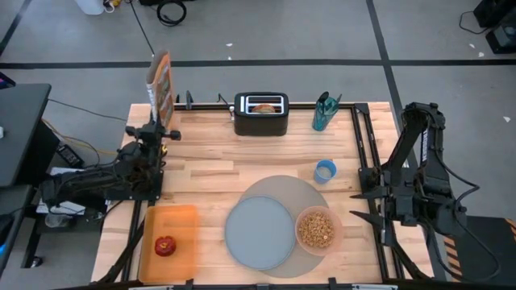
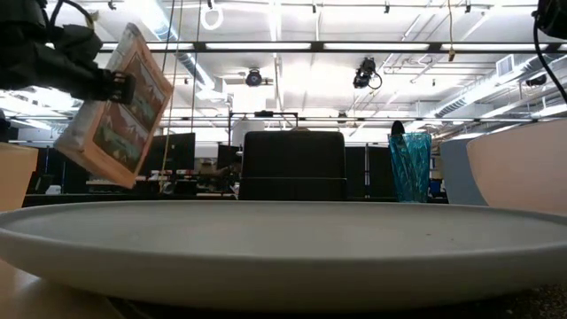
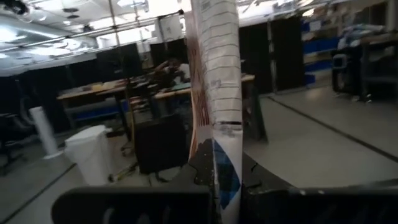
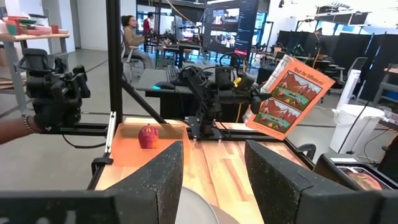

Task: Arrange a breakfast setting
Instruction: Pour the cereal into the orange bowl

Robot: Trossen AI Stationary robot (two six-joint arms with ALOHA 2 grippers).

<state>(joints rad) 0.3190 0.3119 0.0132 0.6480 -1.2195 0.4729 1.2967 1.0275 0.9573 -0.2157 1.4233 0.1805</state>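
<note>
My left gripper (image 1: 165, 131) is shut on an orange cereal box (image 1: 160, 84), held in the air over the table's far left corner; the box (image 2: 115, 102) is tilted. A round grey mat (image 1: 284, 192) carries a grey-blue plate (image 1: 260, 232) and a pink bowl (image 1: 317, 231) filled with brown cereal. A red apple (image 1: 165, 246) lies on the orange tray (image 1: 184, 221). A bagel (image 1: 264, 106) stands in the black toaster (image 1: 261, 115). My right gripper (image 1: 363, 205) waits open at the table's right edge, nothing between its fingers (image 4: 155, 180). My left gripper pinches the cereal box's two broad faces between its fingers, at the box's near end (image 3: 225, 180). The fingers come about level from the table's near side. The box (image 4: 289, 93) stands out beyond them toward the far edge, tilted and lifted clear of the table.
A teal glass (image 1: 326, 111) stands at the far edge, right of the toaster. A small blue cup (image 1: 325, 171) sits just beyond the mat. Bare wood lies between the toaster and the mat. People sit at desks in the room beyond (image 4: 132, 31).
</note>
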